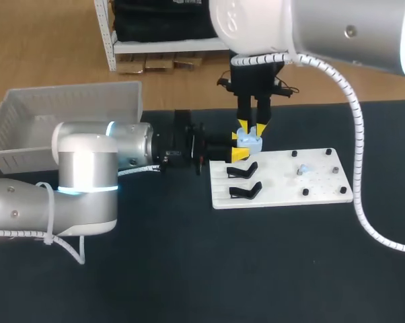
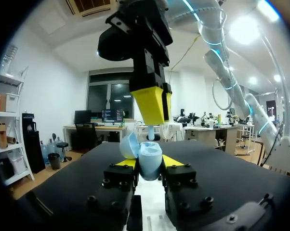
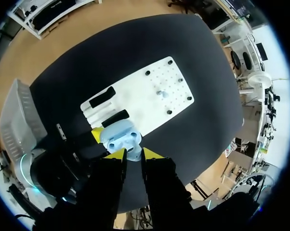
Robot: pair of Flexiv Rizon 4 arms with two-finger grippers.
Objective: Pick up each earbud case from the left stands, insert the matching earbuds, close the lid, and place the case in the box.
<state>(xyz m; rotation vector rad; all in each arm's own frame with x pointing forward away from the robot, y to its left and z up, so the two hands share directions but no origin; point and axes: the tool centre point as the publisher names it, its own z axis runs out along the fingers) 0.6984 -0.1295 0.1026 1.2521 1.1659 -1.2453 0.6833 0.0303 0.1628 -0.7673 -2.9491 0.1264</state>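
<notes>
A light-blue earbud case point(image 1: 250, 140) with its lid open is held above the far left corner of the white board point(image 1: 323, 192). My left gripper point(image 1: 239, 146) is shut on it from the sides. In the left wrist view the case point(image 2: 150, 162) sits between the yellow fingertips point(image 2: 125, 162), lid point(image 2: 129, 144) tipped back. My right gripper point(image 1: 252, 126) hangs straight above the case, shut on a small pale earbud point(image 2: 153, 131) just over the case's opening. The right wrist view looks down on the case point(image 3: 120, 137) ahead of its gripper point(image 3: 133, 153).
Two black stands point(image 1: 243, 169) point(image 1: 245, 190) sit bare on the board's left end. A small pale-blue piece point(image 1: 302, 170) rests on the board's right part among black pegs. A white basket point(image 1: 68, 114) stands at the far left of the table.
</notes>
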